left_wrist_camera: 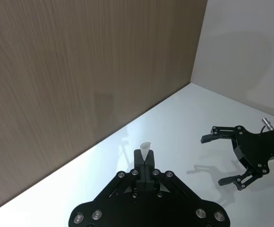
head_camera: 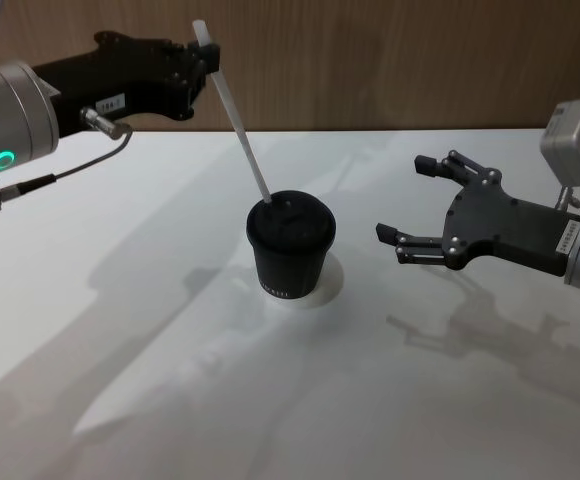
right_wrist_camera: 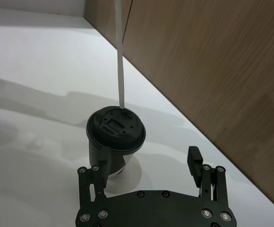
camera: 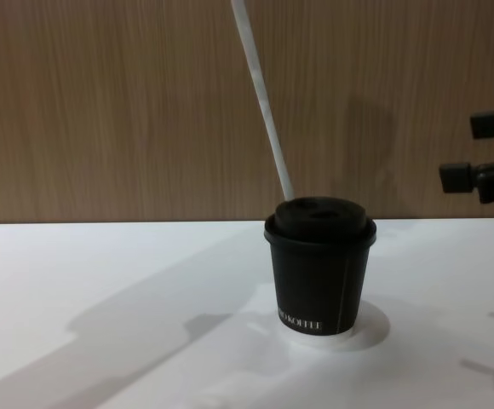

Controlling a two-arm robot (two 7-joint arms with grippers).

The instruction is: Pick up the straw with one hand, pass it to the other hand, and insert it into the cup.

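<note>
The black cup [head_camera: 290, 252] with its black lid stands upright mid-table, also in the chest view [camera: 319, 273] and the right wrist view [right_wrist_camera: 114, 135]. The white straw [head_camera: 238, 120] leans up and to the left from the lid; its lower end touches the lid near a hole [right_wrist_camera: 121, 61], and I cannot tell whether it goes in. My left gripper [head_camera: 206, 52] is shut on the straw's top end [left_wrist_camera: 146, 148], high above and left of the cup. My right gripper [head_camera: 405, 200] hovers open to the right of the cup, apart from it [camera: 473, 151].
A thin white disc [head_camera: 328, 290] lies under the cup. A wooden wall [camera: 102, 102] runs along the far edge of the white table [head_camera: 170, 400]. Free table surface lies in front and to both sides.
</note>
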